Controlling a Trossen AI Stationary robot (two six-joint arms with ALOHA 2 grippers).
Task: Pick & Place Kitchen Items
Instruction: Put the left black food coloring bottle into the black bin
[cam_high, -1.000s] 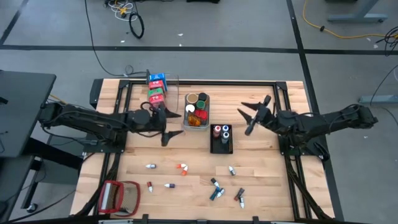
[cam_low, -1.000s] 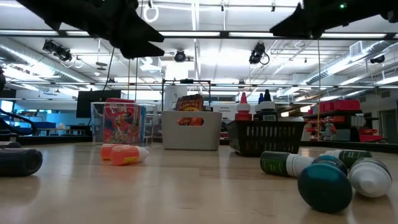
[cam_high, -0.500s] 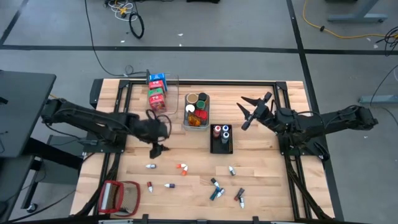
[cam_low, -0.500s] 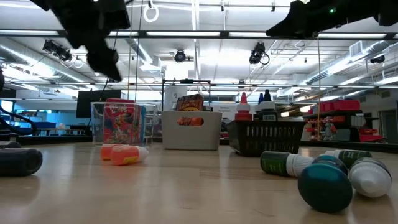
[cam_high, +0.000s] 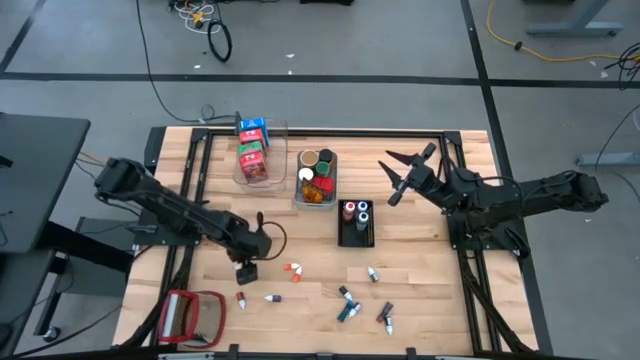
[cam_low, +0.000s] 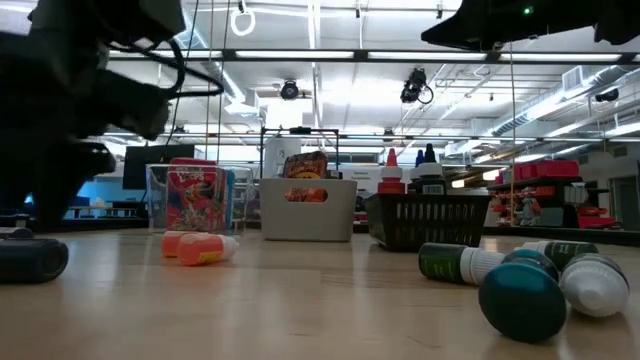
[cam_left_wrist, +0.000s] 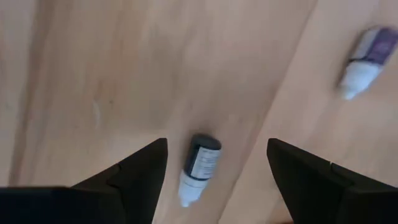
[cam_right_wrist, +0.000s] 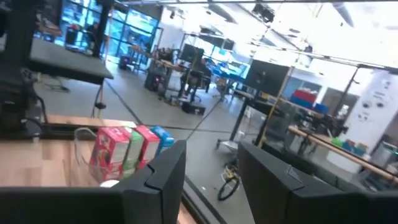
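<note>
The small dark bottle (cam_left_wrist: 200, 168) lies on its side on the bare desk (cam_high: 420, 290), in the near-left part, left of the orange bottle (cam_high: 293, 269). It has a white cap, a printed label and a dark body, and it sits between the fingers of the left gripper (cam_high: 245, 270), apart from both. Over the last second this gripper has swung from beside the clear bin (cam_high: 258, 150) of cartons, at the far side, down to this bottle, and its jaws have narrowed from wide to a moderate gap; they hold nothing yet. That looks like the start of a fresh pick, with closing on the bottle as the likely next step.

A purple bottle (cam_left_wrist: 362, 62) lies a little way off. More bottles lie loose across the near desk, so much sorting remains. The grey bin (cam_high: 316, 178) holds round jars, the black bin (cam_high: 356, 222) 3 upright bottles.

The right gripper (cam_high: 407, 172) hovers over the far-right desk, jaws partly open and empty, barely moved.
</note>
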